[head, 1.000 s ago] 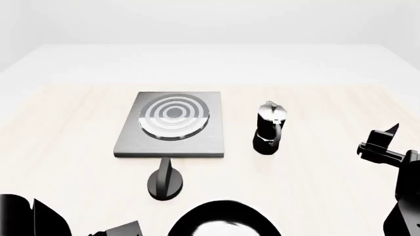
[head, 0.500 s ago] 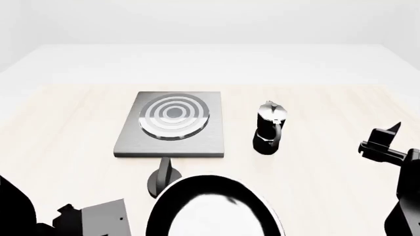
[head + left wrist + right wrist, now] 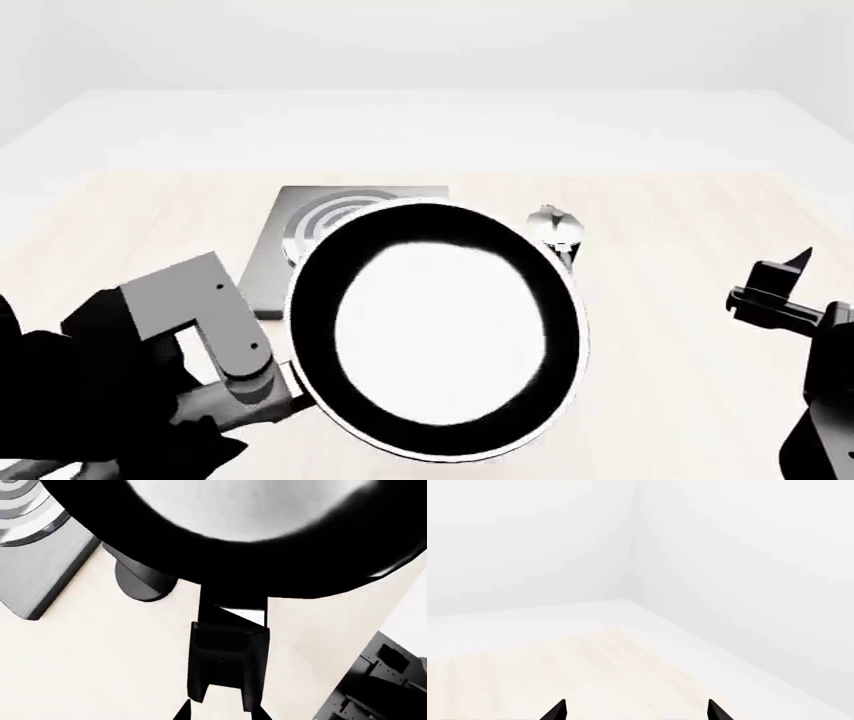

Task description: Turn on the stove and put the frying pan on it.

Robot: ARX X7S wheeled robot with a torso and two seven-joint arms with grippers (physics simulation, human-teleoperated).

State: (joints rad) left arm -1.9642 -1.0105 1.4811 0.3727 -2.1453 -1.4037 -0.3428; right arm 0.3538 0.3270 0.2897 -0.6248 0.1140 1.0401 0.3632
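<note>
While the left claw [image 3: 223,707] grips the frying pan [image 3: 438,330] by its handle [image 3: 227,655], I see the pan raised clear of the bench [image 3: 667,340] in the head view, its pale inside facing the camera and its black rim tilted. It covers most of the stove [image 3: 274,250] from that viewpoint; only the far-left part of the grey plate and a slice of the ringed burner [image 3: 327,215] show behind the rim. The moka pot [image 3: 554,228] is partly hidden too, with its silver top visible just past the pan's right edge.

From the left wrist view, I confirm the claw is closed on the handle, with the pan's black underside above the bench. Below it, the stove's small black knob [image 3: 143,582] stands on the bench just beside the stove's front edge.

My right claw [image 3: 781,290] hangs at the right side of the bench, well apart from the pan. In the right wrist view its two fingertips [image 3: 557,711] stand spread with bare bench between them, holding nothing.
</note>
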